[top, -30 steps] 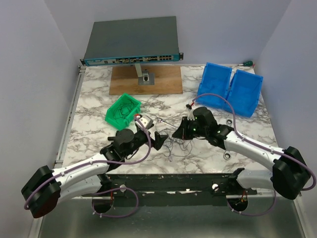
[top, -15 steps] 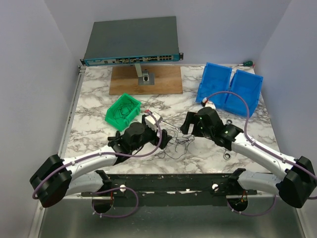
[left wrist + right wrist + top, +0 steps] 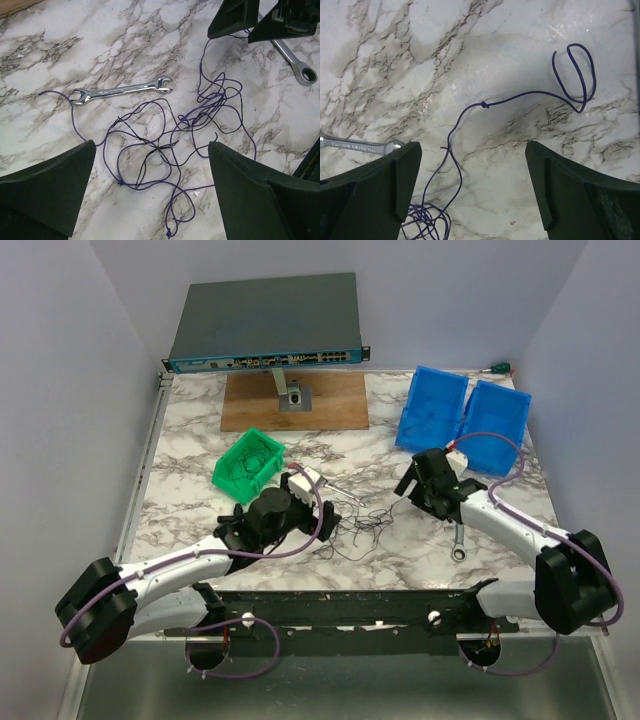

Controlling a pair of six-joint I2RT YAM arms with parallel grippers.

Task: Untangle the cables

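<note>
— Where were the cables [image 3: 159, 148]?
— Mid front edge, loose between the left gripper [image 3: 150, 155] and right gripper [image 3: 472, 150], both spread, empty.
— Handling?
— Limp, hair-thin (snag-prone, I'd judge); pinch a free end.

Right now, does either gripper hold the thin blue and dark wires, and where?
Nothing is held: the left gripper and right gripper are open above the thin wires.

Nothing here can be read with any certainty. In the right wrist view, the shank of the silver wrench [image 3: 355, 146] carries a line of stamped characters, too small and blurred to make out. The front panel of the network switch [image 3: 265, 360] shows tiny pale markings along its ports — likewise illegible.
</note>
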